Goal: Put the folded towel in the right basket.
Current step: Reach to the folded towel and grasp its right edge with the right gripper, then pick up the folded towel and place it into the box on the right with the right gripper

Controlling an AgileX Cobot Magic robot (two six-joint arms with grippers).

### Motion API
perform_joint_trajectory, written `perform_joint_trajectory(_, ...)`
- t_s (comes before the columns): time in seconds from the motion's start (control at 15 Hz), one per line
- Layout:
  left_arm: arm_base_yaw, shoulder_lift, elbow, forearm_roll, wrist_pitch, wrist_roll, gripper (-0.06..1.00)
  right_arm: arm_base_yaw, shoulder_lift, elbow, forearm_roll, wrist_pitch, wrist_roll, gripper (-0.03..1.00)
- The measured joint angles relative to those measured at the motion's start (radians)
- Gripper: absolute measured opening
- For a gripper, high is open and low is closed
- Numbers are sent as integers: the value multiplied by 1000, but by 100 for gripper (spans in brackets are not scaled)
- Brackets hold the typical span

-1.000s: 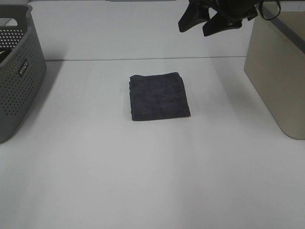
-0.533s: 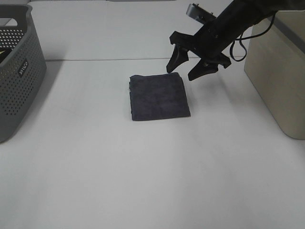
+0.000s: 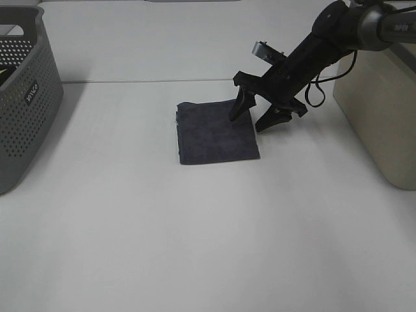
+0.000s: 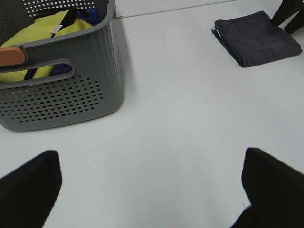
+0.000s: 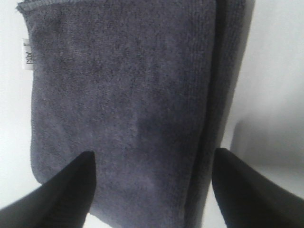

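at the far left, a grey perforated plastic basket is cut off by the frame edge, and yellow cloth is seen inside it. the left gripper is shown only by its own wrist camera, jaws spread wide above the white table. the dark grey folded towel is laid flat mid-table. the right gripper is angled down from an outstretched arm, jaws wide apart, straddling the towel's right edge; contact cannot be judged. the beige smooth-walled right basket is partly cropped.
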Motion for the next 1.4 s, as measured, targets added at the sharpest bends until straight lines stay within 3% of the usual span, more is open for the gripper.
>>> perform_joint_trajectory(0.2, 0, 0, 0, 0, 0, 0, 98, -7, 29, -13, 18, 12, -16, 66)
perform_joint_trajectory(0.33, 0, 0, 0, 0, 0, 0, 98, -7, 45, -17, 61, 17, -38, 60)
perform_joint_trajectory(0.4, 0, 0, 0, 0, 0, 0, 98, -7, 51, -17, 75, 15, -48, 50)
perform_joint_trajectory(0.47, 0, 0, 0, 0, 0, 0, 98, -7, 56, -17, 76, 10, -54, 35)
perform_joint_trajectory(0.53, 0, 0, 0, 0, 0, 0, 98, -7, 62, -17, 84, 5, -54, 6)
perform_joint_trajectory(0.93, 0, 0, 0, 0, 0, 0, 98, -7, 21, -17, 98, 9, -87, 4)
perform_joint_trajectory(1.4, 0, 0, 0, 0, 0, 0, 98, -7, -265, -17, 79, 38, -135, 4)
